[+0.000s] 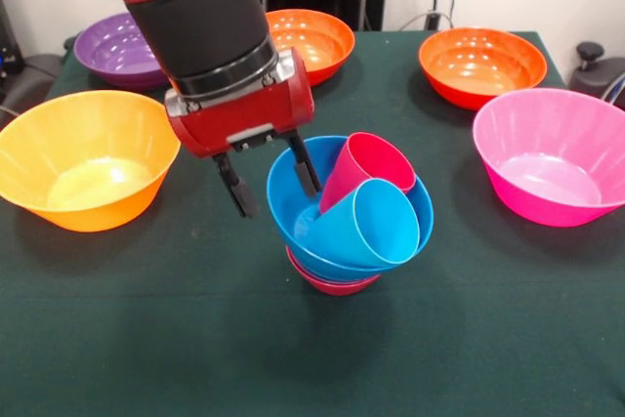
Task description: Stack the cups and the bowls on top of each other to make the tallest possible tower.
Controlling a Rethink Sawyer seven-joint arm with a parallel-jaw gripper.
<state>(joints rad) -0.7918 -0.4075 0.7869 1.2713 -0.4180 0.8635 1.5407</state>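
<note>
My gripper: matt black fingers, glossy red plastic shell. Blue bowl, pink bowl, yellow-orange bowl: glossy smooth plastic w/ highlights. Red cup, light blue cup: smooth plastic. Table: matt green cloth.

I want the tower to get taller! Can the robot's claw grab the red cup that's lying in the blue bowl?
Probably yes. The gripper is open right beside the blue bowl, one finger over its rim. The red cup lies tilted inside, close by, but the light blue cup leans against it, which could crowd the grab.
</note>
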